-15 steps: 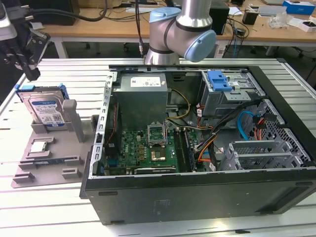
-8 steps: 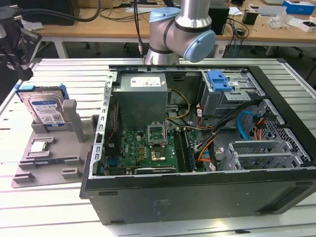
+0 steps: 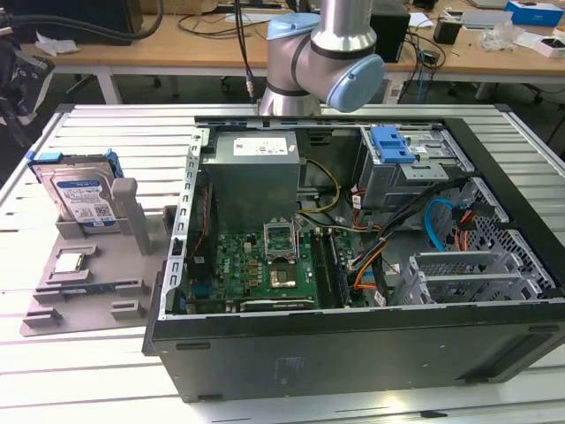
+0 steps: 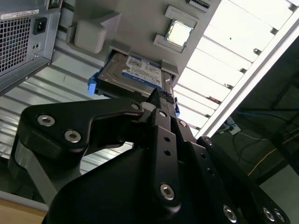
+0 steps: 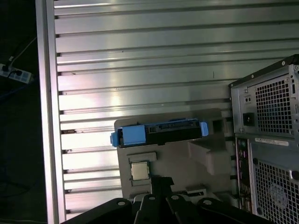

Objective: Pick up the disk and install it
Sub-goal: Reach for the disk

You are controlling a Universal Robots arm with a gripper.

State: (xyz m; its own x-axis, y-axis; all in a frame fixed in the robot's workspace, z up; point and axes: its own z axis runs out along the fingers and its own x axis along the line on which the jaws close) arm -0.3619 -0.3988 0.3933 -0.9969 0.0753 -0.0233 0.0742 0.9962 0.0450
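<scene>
Standing upright in grey holder: silver disk, blue-framed, labelled.

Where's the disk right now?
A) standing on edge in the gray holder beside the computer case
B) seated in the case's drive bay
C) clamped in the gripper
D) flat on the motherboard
A: the disk stands on edge in the gray holder, at the exterior view's left of the computer case.

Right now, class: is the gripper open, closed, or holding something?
Gripper: jaws closed, holding nothing; the disk stands in its grey holder.
</scene>
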